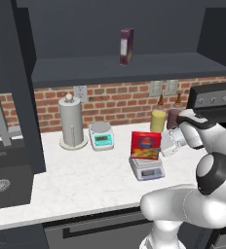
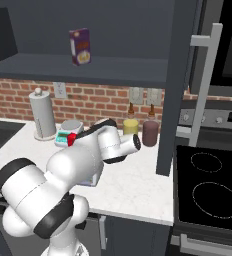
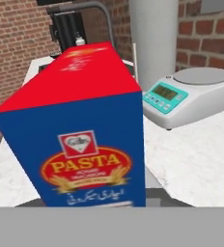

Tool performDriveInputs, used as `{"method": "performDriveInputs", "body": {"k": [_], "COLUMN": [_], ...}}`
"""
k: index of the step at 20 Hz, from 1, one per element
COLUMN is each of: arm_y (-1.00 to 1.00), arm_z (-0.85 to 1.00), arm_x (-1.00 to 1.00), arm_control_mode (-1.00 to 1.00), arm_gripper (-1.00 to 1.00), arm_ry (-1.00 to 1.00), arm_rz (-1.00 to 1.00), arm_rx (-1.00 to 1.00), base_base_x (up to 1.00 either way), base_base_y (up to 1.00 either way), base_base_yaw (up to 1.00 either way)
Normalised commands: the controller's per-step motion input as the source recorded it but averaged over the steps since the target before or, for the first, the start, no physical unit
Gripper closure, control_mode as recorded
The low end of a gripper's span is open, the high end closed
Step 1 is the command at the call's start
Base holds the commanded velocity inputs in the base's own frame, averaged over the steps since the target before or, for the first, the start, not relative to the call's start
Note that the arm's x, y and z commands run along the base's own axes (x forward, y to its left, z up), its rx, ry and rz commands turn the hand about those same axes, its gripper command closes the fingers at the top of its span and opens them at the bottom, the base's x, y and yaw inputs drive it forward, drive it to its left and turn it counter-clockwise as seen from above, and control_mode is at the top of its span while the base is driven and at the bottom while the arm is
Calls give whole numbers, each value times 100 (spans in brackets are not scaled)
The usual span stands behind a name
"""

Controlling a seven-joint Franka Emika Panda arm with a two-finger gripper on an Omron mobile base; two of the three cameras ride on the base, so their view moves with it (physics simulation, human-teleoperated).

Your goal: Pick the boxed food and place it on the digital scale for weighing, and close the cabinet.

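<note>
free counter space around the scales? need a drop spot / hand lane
Bare counter: the wide front strip from the sink across to the grey scale, which carries the red box. Crowded: the back row of paper towel holder, teal scale and bottles.

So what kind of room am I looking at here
A rendered home kitchen, most likely: a marble-look counter against a brick wall, a stove beside it, and dark wall cabinets above. Two kitchen scales and a pasta box fit that too.
</note>
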Motion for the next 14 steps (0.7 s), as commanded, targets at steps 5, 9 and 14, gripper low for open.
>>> {"method": "performDriveInputs", "body": {"k": [5, 9, 14], "arm_y": [2, -11, -5], "arm_z": [-1, -3, 0], "arm_x": [16, 4, 0], "arm_control_mode": [-100, -100, -100], "arm_gripper": [100, 100, -100], "arm_ry": [0, 0, 0], "arm_rz": [0, 0, 0], "arm_rx": [0, 0, 0], "base_base_x": [0, 0, 0], "base_base_y": [0, 0, 0], "base_base_yaw": [0, 0, 0]}}
